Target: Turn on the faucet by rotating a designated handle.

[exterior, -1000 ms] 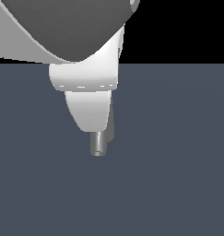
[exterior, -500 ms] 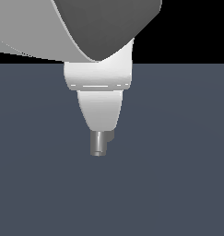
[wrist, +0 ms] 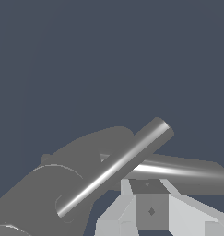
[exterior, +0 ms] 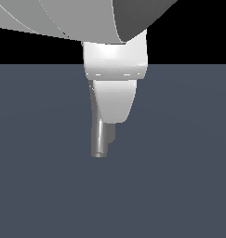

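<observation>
In the exterior view the white gripper (exterior: 113,116) hangs over the faucet (exterior: 99,139) and hides its top; only the lower grey column shows. In the wrist view the handle (wrist: 114,168) is a thin shiny rod that slants out of the faucet's dark round top section (wrist: 35,198). The thick tube spout (wrist: 187,174) lies behind the rod. The gripper (wrist: 151,213) sits just beside the rod and above the spout. No gap shows between its fingers, and nothing is held between them.
The faucet stands on a flat dark blue-grey floor (exterior: 179,186). The large white arm (exterior: 63,18) fills the upper part of the exterior view. No other objects show.
The gripper and arm have moved toward the exterior view's right, uncovering more of the faucet's column. The faucet column has stayed in place.
</observation>
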Controlling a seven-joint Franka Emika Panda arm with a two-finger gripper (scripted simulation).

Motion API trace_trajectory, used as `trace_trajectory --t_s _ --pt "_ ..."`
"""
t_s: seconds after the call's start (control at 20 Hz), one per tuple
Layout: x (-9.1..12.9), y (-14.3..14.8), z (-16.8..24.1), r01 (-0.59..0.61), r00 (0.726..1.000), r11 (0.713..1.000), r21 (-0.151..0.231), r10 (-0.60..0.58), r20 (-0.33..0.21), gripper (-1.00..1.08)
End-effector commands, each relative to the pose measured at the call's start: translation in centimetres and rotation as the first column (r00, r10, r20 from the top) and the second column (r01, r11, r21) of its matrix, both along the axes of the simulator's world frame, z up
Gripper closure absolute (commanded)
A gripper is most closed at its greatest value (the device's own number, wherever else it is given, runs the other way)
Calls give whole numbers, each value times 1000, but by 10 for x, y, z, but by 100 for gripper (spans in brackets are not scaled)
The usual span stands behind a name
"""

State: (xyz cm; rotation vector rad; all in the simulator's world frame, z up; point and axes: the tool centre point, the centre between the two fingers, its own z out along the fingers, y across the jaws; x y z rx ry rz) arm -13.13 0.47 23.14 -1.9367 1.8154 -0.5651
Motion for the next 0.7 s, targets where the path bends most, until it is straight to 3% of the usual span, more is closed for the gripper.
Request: trace_trajectory --t_s 0.0,0.65 --pt "6 -21 3 39 999 999 6 -39 1 108" --pt "24 -54 14 55 998 998 8 -55 -4 108"
